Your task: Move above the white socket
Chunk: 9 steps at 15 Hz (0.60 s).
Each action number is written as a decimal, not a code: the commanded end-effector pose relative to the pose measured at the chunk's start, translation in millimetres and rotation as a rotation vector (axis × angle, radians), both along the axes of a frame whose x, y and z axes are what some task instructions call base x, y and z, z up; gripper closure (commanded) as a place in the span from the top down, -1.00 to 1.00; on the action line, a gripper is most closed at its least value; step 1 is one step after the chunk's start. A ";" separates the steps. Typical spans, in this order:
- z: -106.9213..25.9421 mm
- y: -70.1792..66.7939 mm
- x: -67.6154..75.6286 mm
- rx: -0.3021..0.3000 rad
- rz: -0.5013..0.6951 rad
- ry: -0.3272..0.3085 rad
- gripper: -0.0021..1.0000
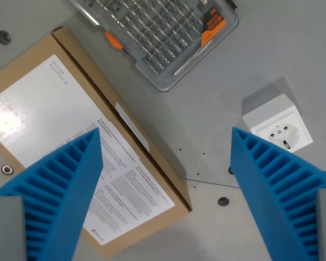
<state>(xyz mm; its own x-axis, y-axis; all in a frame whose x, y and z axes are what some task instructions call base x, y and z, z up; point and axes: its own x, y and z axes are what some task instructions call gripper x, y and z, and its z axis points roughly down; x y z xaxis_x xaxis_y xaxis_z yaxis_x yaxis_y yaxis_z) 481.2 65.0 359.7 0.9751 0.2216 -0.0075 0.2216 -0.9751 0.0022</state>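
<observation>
1. White socket (277,126) sits at right-centre of frame on grey worktop (206,114), just above the tip of the right blue finger (280,190); not between the fingers.
2. Pincer (165,138) wide open, holding nothing.
3. Cardboard box (76,141) w/ printed label at left, partly under left finger. Clear bit case (157,35) at top centre.

Smooth white plastic socket (277,126), ribbed blue fingers (282,185) probably plastic, matt brown cardboard box (70,92), glossy paper label (54,125)
</observation>
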 end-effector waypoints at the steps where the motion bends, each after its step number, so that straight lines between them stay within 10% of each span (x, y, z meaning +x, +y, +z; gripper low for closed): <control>1: 1.7 0.0 -0.2 0.000 0.001 -0.004 1.00; 9: -0.8 -2.4 -1.0 0.003 0.027 -0.008 1.00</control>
<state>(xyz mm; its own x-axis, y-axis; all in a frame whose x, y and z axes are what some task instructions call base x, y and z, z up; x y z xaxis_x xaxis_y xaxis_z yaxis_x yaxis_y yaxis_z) 481.2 64.7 358.6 0.9746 0.2235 -0.0097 0.2236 -0.9747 0.0026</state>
